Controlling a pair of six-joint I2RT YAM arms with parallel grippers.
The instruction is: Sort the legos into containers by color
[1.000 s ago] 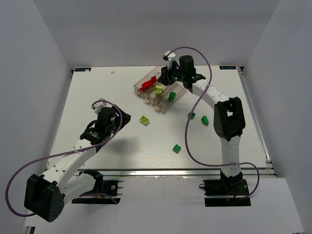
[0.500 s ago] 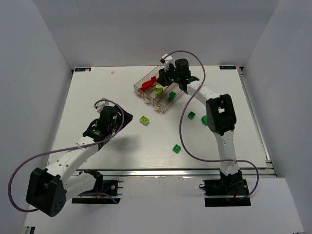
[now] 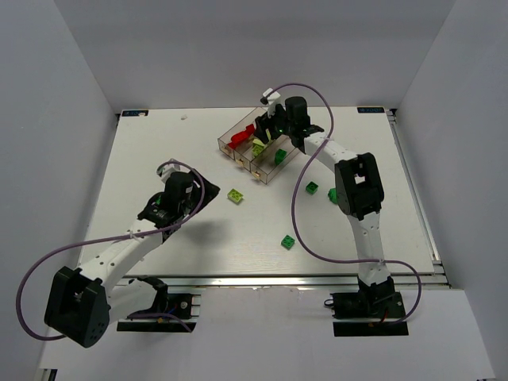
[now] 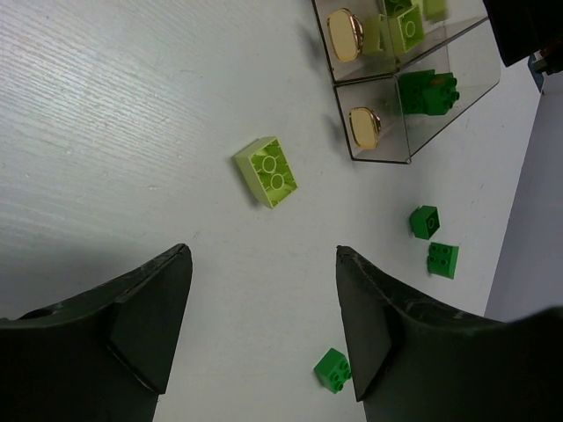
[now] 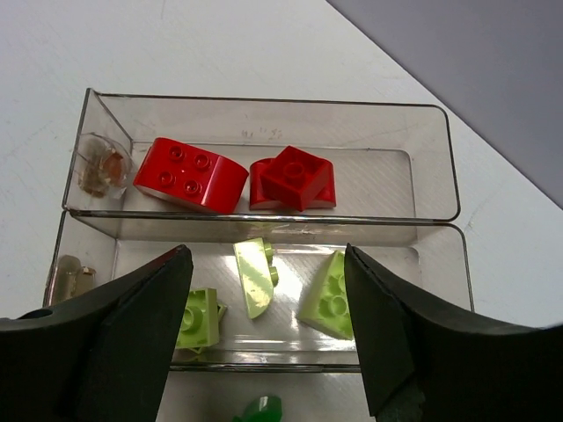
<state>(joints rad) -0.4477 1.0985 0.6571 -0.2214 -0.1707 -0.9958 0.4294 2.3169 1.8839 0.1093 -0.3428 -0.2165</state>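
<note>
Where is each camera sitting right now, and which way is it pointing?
Top external: above and behind the bases, looking down on the table; both arms show, left gripper, right gripper.
Left wrist: low over the table, facing the pale yellow-green lego and containers; own fingers show.
Right wrist: looking down into the containers at red legos; own fingers show.
Shared: both wrist views see the pale-green compartment.
</note>
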